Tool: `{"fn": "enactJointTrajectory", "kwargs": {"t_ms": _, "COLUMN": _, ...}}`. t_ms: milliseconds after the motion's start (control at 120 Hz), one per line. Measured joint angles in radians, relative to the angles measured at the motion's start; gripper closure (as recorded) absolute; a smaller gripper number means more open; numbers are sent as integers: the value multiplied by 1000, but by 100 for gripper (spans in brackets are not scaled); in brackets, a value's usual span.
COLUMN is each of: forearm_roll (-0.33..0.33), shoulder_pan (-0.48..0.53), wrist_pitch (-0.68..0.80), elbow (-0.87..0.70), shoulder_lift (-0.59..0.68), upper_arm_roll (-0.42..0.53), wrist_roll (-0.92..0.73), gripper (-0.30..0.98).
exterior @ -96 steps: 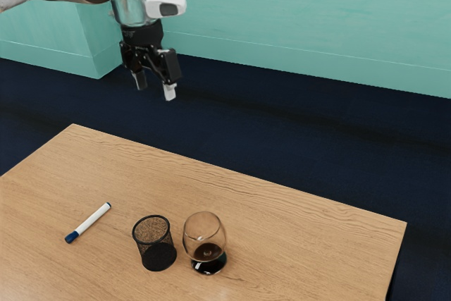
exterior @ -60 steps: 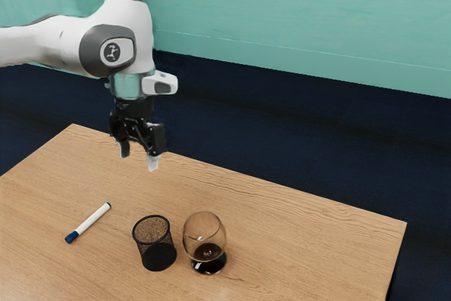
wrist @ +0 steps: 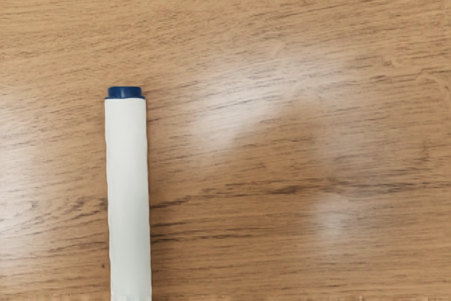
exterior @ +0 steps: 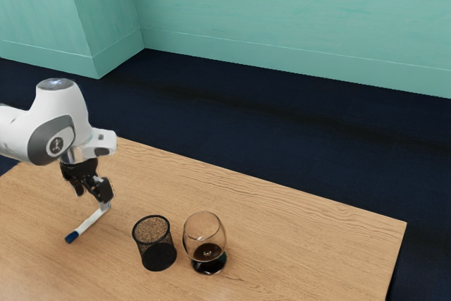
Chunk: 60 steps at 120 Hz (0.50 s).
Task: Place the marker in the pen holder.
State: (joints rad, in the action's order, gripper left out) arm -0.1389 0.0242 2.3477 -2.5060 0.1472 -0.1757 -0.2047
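The pen holder [exterior: 158,257] stood upright on the bench [exterior: 303,244], a round cup of black mesh with a dark rim, the wood's brown showing through its upper weave. Just beside it, a rounded clear glass [exterior: 204,225] held dark liquid [exterior: 208,253] pooled in the bottom (cola or coffee, I couldn't tell which). The marker [exterior: 88,223] lay on the bench, under the hand [exterior: 92,201], on the other side of the pen holder from the glass. It had a smooth white barrel [wrist: 127,195], a blue cap [exterior: 72,237] at one end and a short, stepped blue plug [wrist: 125,92] at the other. The hand was open, its two fingers apart. The bench was pale wood with fine dark grain and soft shine; a teal wall [exterior: 282,19] rose behind a dark blue floor [exterior: 282,103].
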Motion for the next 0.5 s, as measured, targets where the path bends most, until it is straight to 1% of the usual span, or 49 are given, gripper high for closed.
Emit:
{"fn": "enactJointTrajectory", "kwargs": {"t_ms": 50, "forearm_roll": 16, "shoulder_pan": 61, "wrist_pitch": 10, "elbow": -17, "shoulder_lift": -4, "upper_arm_roll": 1, "wrist_roll": -13, "gripper": 2}}
{"fn": "enactJointTrajectory", "kwargs": {"t_ms": 100, "forearm_roll": 27, "shoulder_pan": 93, "wrist_pitch": 19, "elbow": -23, "shoulder_lift": -15, "upper_arm_roll": 0, "wrist_roll": -25, "gripper": 1}}
{"fn": "enactJointTrajectory", "kwargs": {"t_ms": 217, "forearm_roll": 35, "shoulder_pan": 91, "wrist_pitch": 61, "elbow": -54, "shoulder_lift": -76, "upper_arm_roll": 7, "wrist_roll": -50, "gripper": 1}}
{"fn": "enactJointTrajectory", "kwargs": {"t_ms": 333, "forearm_roll": 36, "shoulder_pan": 106, "wrist_pitch": 134, "elbow": -121, "shoulder_lift": -90, "upper_arm_roll": 7, "wrist_roll": -72, "gripper": 3}}
{"fn": "enactJointTrajectory", "kwargs": {"t_ms": 500, "forearm_roll": 36, "shoulder_pan": 165, "wrist_pitch": 200, "elbow": -128, "shoulder_lift": -113, "upper_arm_roll": 8, "wrist_roll": -109, "gripper": 22}}
